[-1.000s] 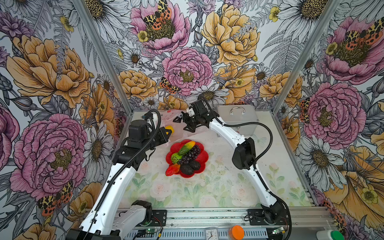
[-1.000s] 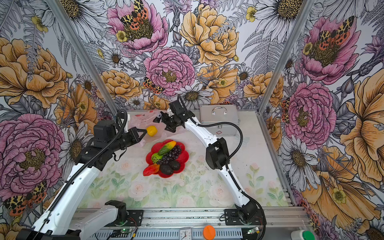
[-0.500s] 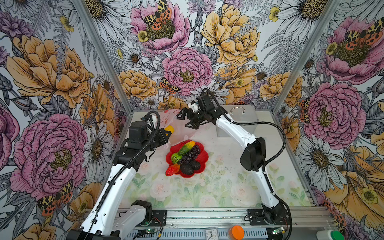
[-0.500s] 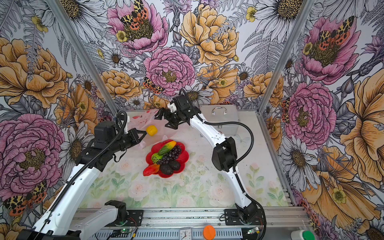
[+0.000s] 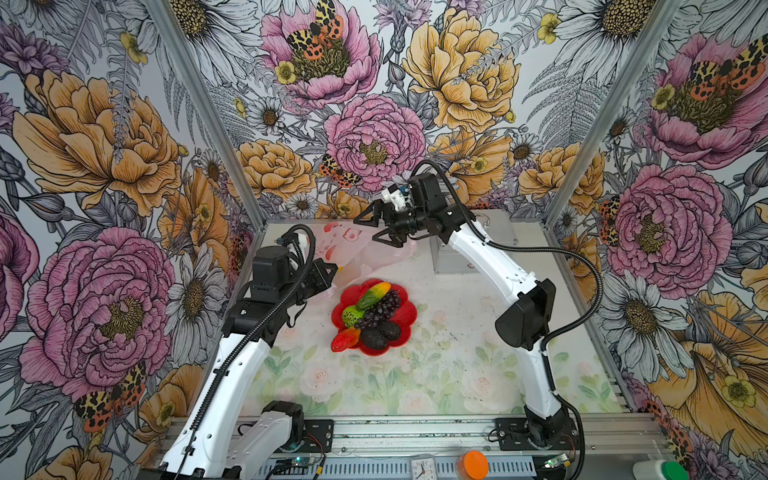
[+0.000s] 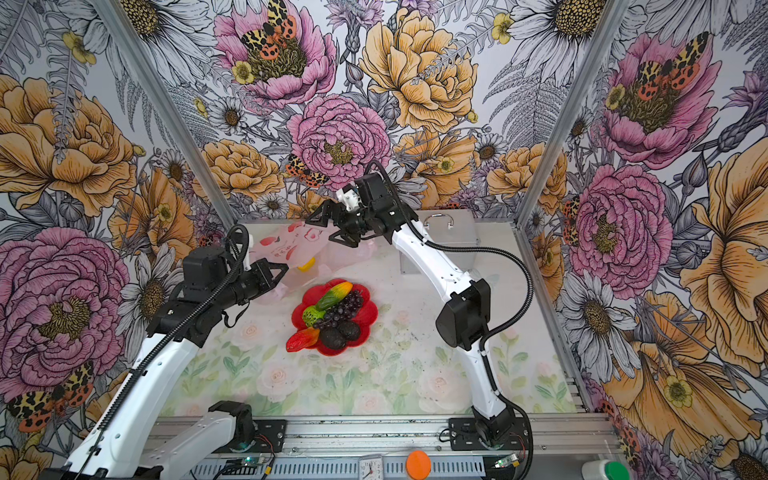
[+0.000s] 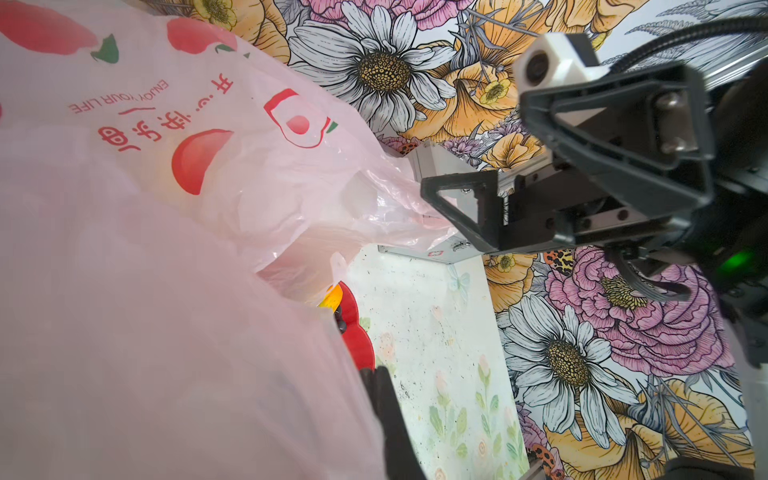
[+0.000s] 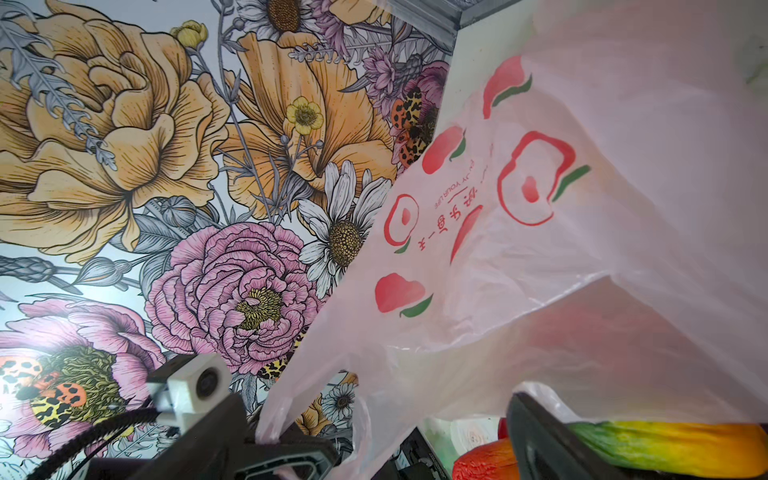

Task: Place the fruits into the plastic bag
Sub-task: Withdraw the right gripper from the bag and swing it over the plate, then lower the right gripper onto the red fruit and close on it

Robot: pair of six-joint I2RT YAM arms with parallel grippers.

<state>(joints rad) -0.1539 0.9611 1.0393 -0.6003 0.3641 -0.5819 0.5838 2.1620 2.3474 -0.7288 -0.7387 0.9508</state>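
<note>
The plastic bag [image 6: 291,249] sits raised at the rear left of the worktop [image 6: 374,374], behind the red plate [image 6: 368,316] bearing the fruits [image 6: 336,309]. The left claw [image 6: 282,268], fully closed, pinches the bag's handle. The right claw [image 5: 368,230], jaws spread wide, hovers at the bag's far edge.

1. Left arm stretched forward and raised, left gripper [image 6: 284,269] jaws pinched tight on the thin crinkly pale-pink plastic bag [image 6: 286,249].
2. Right arm arched up high, right gripper [image 6: 318,231] jaws spread wide.
</note>
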